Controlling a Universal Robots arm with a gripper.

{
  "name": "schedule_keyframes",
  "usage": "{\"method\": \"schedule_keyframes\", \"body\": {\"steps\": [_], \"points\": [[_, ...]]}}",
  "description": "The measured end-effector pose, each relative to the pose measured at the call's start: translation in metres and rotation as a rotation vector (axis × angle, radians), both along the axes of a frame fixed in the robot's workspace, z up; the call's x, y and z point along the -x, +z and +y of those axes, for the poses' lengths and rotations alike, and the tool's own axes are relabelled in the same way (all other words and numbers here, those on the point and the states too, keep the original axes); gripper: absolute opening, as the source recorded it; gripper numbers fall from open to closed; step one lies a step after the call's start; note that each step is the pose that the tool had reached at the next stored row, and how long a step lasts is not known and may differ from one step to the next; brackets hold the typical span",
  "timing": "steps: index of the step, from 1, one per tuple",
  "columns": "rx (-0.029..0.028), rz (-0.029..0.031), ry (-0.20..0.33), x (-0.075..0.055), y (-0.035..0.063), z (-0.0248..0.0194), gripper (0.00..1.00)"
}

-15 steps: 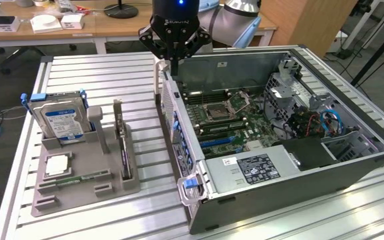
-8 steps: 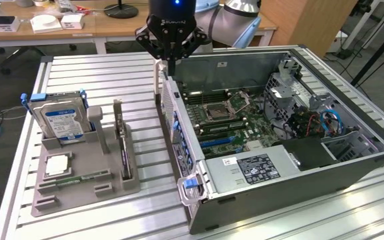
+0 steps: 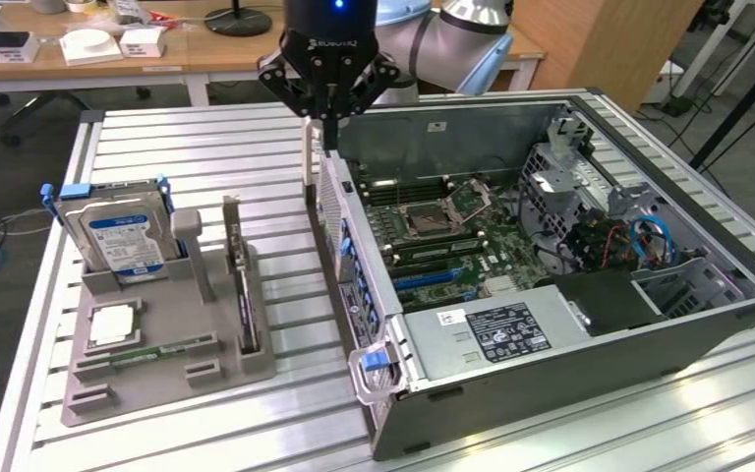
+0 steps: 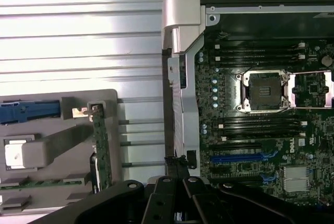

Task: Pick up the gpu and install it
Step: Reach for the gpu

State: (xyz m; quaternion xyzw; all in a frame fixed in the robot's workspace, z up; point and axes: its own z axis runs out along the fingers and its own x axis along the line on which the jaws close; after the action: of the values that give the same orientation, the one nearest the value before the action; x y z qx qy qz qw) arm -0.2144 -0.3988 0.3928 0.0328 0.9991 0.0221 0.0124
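Standing on one long edge in a slot of the grey holder (image 3: 168,379), the gpu (image 3: 241,285) sits on the surface (image 3: 194,147), between the hard drive (image 3: 118,241) and the open computer case (image 3: 692,324). The slot probably exists to keep the thin card upright, so that its upper edge is free for a pinch from above. The drive is racked on edge in the same holder, and a memory stick (image 3: 168,349) stands on its long edge in a groove nearer the front.

The card's long axis runs from far to near in the exterior view, roughly parallel to the perforated case wall beside it. Its flat faces look toward the exterior view's left and right. The silver end bracket (image 3: 231,221) appears to be at the far end, rising above the board. In the wrist view the card shows as a narrow green strip seen edge-on.

The case lies on its side with the motherboard (image 3: 443,226) facing up, which leaves the blue expansion slots (image 4: 242,157) open to an approach straight down.

The arm (image 3: 470,39) holds its jaws pointing down over the far end of the case wall nearest the holder. They are pressed together and hold nothing. They hang near the card's bracket end but apart from it, so I judge that the pick has not begun.
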Motion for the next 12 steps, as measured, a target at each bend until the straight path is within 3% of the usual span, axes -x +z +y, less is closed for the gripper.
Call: {"method": "schedule_keyframes", "body": {"steps": [12], "points": [[0.0, 0.0, 0.0, 0.0102, 0.0, 0.0, 0.11]]}}
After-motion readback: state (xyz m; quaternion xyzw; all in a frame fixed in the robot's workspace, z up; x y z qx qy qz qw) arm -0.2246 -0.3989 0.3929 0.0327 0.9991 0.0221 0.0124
